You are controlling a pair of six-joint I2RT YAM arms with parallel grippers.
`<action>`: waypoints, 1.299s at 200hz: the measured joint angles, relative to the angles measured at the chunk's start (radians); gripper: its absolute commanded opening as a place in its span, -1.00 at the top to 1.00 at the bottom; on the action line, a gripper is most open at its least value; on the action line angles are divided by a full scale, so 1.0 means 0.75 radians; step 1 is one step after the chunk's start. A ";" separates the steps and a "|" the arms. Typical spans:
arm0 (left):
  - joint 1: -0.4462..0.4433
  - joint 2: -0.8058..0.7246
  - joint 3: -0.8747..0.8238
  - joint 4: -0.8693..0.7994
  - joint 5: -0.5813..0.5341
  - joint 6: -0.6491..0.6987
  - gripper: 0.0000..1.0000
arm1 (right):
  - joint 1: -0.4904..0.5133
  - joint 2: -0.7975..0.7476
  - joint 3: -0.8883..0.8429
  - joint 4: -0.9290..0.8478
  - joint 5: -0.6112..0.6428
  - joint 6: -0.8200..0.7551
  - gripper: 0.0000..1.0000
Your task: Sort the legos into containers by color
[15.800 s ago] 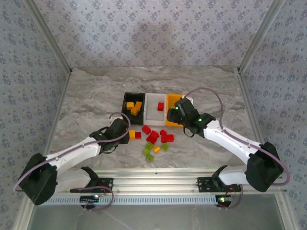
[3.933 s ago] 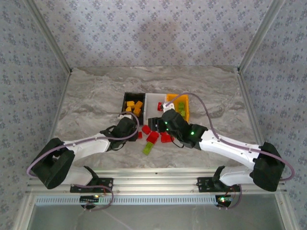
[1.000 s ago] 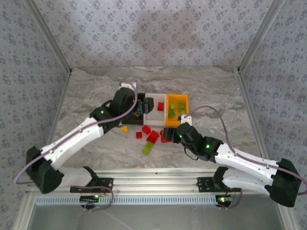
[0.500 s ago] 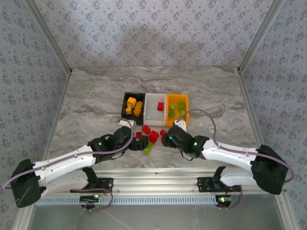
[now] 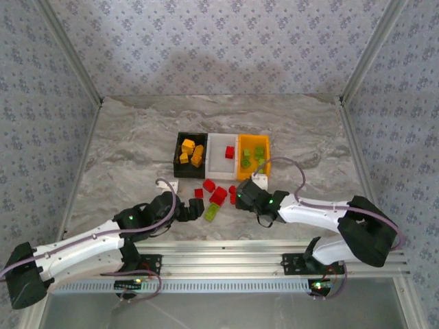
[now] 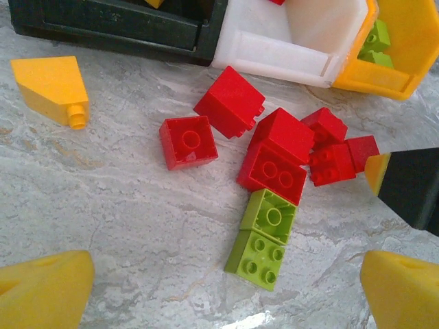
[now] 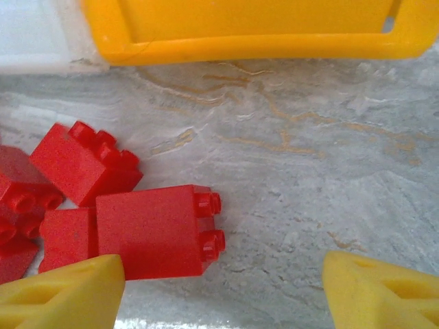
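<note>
Loose legos lie in front of the containers: several red bricks (image 5: 218, 195) and two joined lime green bricks (image 5: 211, 212). In the left wrist view the green pair (image 6: 264, 236) lies just ahead of my open left gripper (image 6: 223, 295), and an orange-yellow sloped brick (image 6: 51, 86) lies by the black bin (image 6: 116, 24). My right gripper (image 7: 223, 295) is open low over the table, and a red brick (image 7: 154, 229) lies against its left fingertip (image 7: 65, 295). The black bin (image 5: 180, 152) holds orange-yellow bricks, the white bin (image 5: 218, 163) a red brick, the orange-yellow bin (image 5: 267, 159) green bricks.
The three bins stand side by side in a row just behind the pile. My two grippers (image 5: 185, 211) (image 5: 236, 197) flank the pile closely, left and right. Patterned walls close in the marble table (image 5: 123, 144) on three sides.
My left arm has drawn back from over the black bin and come down in front of the pile. The right gripper has come down to the red bricks, its jaws still open.
</note>
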 measured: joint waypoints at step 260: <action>0.000 0.001 -0.007 -0.038 -0.044 0.000 -0.99 | -0.214 0.079 0.082 0.036 -0.120 -0.345 0.29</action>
